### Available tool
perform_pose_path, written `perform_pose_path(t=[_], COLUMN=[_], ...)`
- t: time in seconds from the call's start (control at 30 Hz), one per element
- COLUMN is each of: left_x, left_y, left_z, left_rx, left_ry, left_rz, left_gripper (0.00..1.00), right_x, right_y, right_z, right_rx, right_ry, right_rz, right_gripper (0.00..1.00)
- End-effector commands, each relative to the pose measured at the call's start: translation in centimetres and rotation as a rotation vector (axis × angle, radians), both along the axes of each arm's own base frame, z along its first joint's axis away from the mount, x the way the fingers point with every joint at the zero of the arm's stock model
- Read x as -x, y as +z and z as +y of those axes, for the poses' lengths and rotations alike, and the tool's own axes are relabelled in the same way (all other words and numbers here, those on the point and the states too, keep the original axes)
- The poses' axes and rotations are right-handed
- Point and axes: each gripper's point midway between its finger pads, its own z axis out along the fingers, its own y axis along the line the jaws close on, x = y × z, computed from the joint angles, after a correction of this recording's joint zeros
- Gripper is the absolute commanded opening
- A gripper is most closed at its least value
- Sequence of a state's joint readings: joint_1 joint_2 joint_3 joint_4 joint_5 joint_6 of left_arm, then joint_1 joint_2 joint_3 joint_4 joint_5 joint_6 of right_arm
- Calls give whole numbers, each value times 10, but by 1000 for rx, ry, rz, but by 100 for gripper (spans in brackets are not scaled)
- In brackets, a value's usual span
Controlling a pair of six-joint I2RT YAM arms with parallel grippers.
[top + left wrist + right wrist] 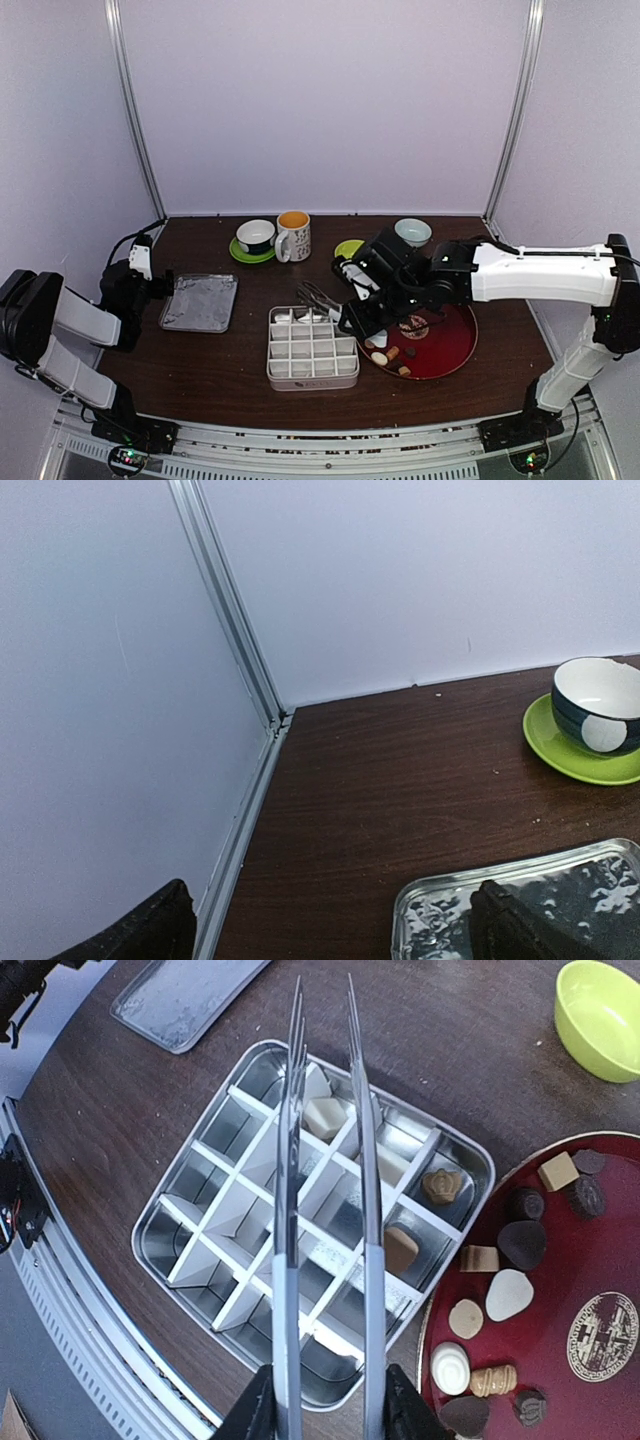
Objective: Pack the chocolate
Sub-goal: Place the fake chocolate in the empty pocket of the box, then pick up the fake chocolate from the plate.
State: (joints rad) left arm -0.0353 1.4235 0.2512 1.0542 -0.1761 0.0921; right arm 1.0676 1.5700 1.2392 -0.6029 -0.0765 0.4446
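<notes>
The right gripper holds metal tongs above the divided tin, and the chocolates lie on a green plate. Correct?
No: the plate under the chocolates is red, as the right wrist view shows. The right gripper does hold metal tongs above the divided tin.

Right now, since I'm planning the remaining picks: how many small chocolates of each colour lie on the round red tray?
Small dark-brown chocolates: 6
Small tan chocolates: 4
Small white or cream chocolates: 3
Total on the round red tray: 13
</notes>
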Motion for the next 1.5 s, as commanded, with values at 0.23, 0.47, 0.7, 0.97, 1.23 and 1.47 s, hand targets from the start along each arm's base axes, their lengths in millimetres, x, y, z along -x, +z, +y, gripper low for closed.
perform_pose_path(t=[0.23,0.47,0.7,0.97,1.23,1.47], left_x=[-5,-5,-5,-5,-5,-5], left_y=[21,21,21,21,21,21], left_z=[3,3,3,3,3,2], left_rx=[3,3,3,3,3,4], left_ry=[8,7,8,7,8,6], left_rz=[-77,-76,-76,-77,-76,-77], left_gripper=[98,98,98,98,98,98], right_x=[-10,2,14,19,30,43], right_y=[64,52,40,32,7,-9], right_z=[-70,-114,-143,-155,-165,-177], right_rx=[-131,-78,-81,-77,-22,31], right_ry=[-201,-236,-285,-319,-325,-321], right_rz=[-184,-174,-155,-138,-70,-14], right_gripper=[32,32,32,32,31,31])
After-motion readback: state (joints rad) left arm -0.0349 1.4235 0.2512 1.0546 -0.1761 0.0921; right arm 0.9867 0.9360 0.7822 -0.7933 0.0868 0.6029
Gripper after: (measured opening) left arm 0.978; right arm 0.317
